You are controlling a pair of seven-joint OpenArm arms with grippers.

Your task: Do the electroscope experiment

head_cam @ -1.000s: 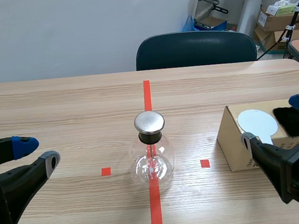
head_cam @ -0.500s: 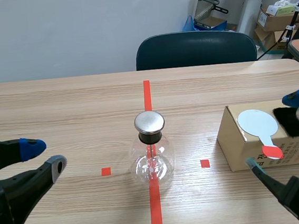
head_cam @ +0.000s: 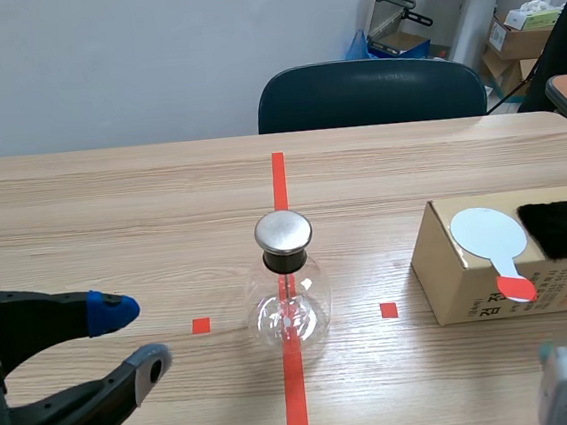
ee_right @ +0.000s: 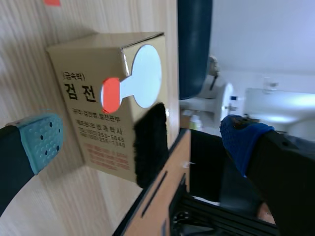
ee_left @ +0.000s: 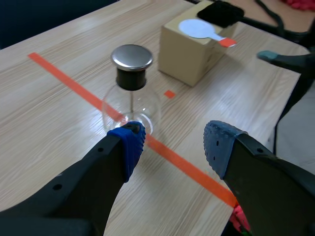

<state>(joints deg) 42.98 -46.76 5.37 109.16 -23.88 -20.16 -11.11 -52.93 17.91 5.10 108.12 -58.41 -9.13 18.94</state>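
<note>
the flask (head_cam: 290, 297) is standing upright in the middle of the surface (head_cam: 112, 209), right on the red tape line (head_cam: 278, 178), and is wearing a round metal cap (head_cam: 283, 232) on a dark neck. the left tool (ee_left: 173, 145) is hanging well above the near left side of the surface, its fingers partly open with nothing between them. in its own view the flask is sitting just ahead of it, close to one blue pad (ee_left: 129, 142) (whether they are touching i cannot tell). to the right of the flask, well apart from it, a brown box (head_cam: 472, 295) is resting on the surface. a paddle (head_cam: 488, 233) with a white disc and a red handle is lying flat on top of the box, its red end reaching over the near edge. a black fur (head_cam: 552, 237) is lying just beside the paddle on the same top. the right tool (ee_right: 142, 140) is gaping wide and holding nothing, with box, paddle and fur lying ahead of it between its teal pad (ee_right: 44, 140) and its blue pad (ee_right: 243, 140). a dark chair (head_cam: 370, 92) is standing behind the far edge of the surface.
</note>
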